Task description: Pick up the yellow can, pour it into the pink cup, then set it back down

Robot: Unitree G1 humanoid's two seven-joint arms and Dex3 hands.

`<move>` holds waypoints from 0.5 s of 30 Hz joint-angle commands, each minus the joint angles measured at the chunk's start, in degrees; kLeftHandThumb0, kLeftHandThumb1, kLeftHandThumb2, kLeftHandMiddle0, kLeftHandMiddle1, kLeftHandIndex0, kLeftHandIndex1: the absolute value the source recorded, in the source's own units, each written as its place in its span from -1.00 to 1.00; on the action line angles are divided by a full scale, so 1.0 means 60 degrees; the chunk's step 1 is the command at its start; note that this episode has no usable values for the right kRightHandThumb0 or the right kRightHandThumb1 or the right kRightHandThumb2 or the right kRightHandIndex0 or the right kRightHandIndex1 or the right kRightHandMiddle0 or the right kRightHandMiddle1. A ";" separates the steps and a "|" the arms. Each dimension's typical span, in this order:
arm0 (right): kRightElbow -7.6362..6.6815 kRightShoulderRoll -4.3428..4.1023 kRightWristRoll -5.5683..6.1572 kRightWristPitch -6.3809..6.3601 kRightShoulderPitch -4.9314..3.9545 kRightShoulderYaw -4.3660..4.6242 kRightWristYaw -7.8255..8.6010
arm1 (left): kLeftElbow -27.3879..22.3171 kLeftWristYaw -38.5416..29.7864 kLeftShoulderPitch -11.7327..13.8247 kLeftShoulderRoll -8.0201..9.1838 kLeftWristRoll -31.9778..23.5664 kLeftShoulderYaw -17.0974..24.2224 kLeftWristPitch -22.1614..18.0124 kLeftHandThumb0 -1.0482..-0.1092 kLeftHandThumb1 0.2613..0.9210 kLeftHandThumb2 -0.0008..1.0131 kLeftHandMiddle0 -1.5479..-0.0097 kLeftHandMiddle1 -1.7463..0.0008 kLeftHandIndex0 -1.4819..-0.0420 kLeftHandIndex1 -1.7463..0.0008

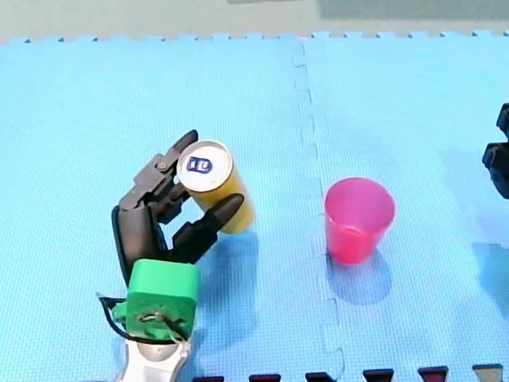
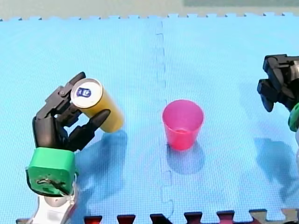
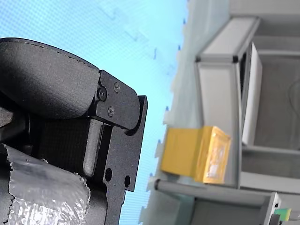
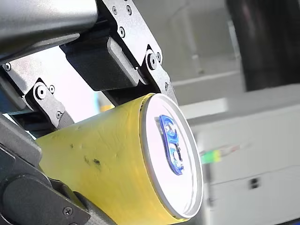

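My left hand (image 1: 208,171) is shut on the yellow can (image 1: 223,195) at the left middle of the mat. The can is tilted, its silver top with a blue tab turned up toward my head. The second wrist view shows the same can (image 4: 103,159) close up, with black fingers (image 4: 117,61) pressed along its side. The pink cup (image 1: 358,219) stands upright to the right of the can, apart from it. My right hand (image 2: 275,86) hangs at the far right edge above the mat and holds nothing.
The surface is a blue foam puzzle mat (image 1: 95,111) with a seam (image 1: 308,119) running front to back between can and cup. Beyond the mat's edge, the first wrist view shows a grey frame holding a yellow box (image 3: 197,154).
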 commanded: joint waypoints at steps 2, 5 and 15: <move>-0.0040 -0.0071 0.0050 0.0009 0.0026 -0.0041 0.0025 | -0.0046 0.0153 -0.0043 0.0032 0.0110 -0.0074 0.0226 0.49 0.67 -1.00 -0.70 0.98 -0.60 1.00; -0.0045 -0.0079 0.0047 0.0004 0.0038 -0.0038 0.0014 | -0.0084 0.0206 -0.0011 0.0036 0.0137 -0.0121 0.0315 0.49 0.67 -1.00 -0.71 0.99 -0.60 1.00; -0.0048 -0.0119 0.0038 0.0027 0.0042 -0.0026 0.0011 | 0.0139 0.0078 0.0113 0.0135 0.0229 -0.0350 0.0628 0.50 0.70 -0.99 -0.69 1.00 -0.59 1.00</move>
